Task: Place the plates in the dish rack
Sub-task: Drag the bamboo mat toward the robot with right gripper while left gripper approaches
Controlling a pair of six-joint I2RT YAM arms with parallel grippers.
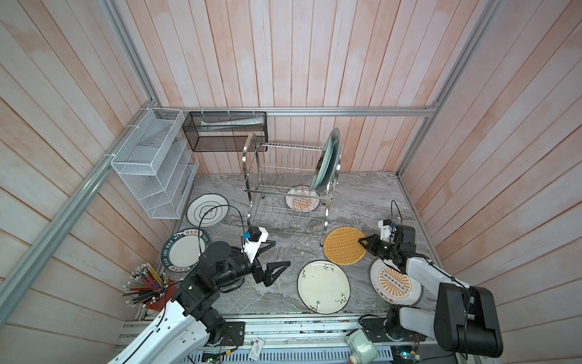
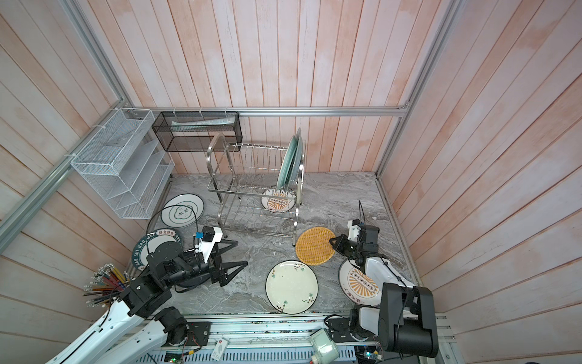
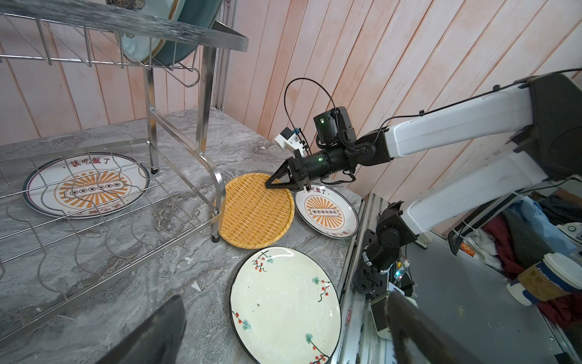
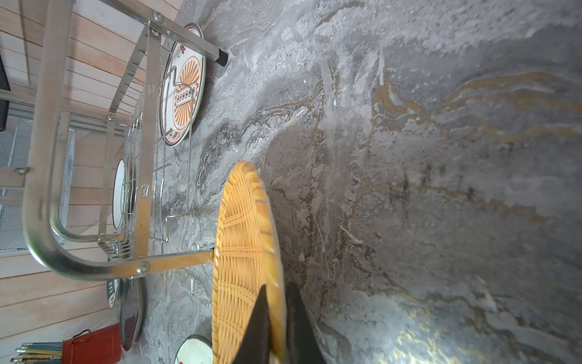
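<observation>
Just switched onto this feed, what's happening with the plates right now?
The right gripper is shut on the rim of the yellow woven plate, which lies beside the dish rack. The left gripper hangs open over the tabletop, holding nothing. Two plates stand in the rack's upper tier at its right end. A sunburst plate lies on the table under the lower tier, and the cream floral plate and others lie flat, not yet loaded.

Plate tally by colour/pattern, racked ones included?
pale green plate: 1
grey-blue plate: 1
orange-sunburst plates: 2
yellow woven plate: 1
cream floral plate: 1
green-ringed plate: 1
dark-rimmed lettered plate: 1
black plate, mostly hidden: 1
Total: 9
</observation>
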